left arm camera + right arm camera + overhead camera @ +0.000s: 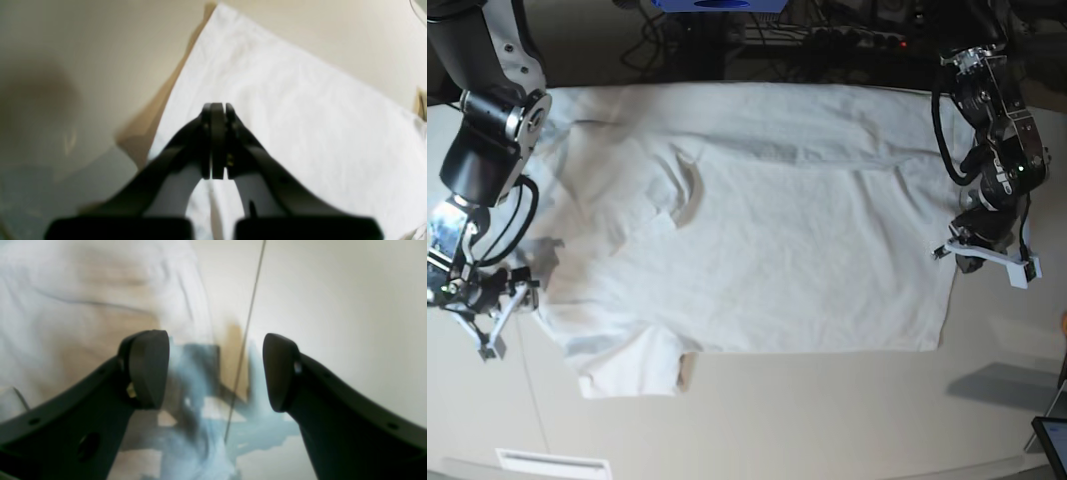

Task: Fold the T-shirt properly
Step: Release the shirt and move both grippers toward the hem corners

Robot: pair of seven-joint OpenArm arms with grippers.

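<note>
The T-shirt [757, 220] lies spread flat across the middle of my desk [827, 420], reaching up to the far edge, its sleeves toward the left edge in the base view and its straight hem toward the right edge. The cloth is wrinkled, with a fold running near the collar end.

My left gripper [217, 110] is clenched, its jaws pressed together with nothing between them. It hangs over the cloth close to the hem side, near the desk's right edge in the base view [972, 255].

My right gripper [215, 370] stands released, jaws wide apart and empty. It sits at the left edge of the desk in the base view [482, 305], just beside the near sleeve. In its wrist view the shirt lies to the upper left, blurred.
</note>
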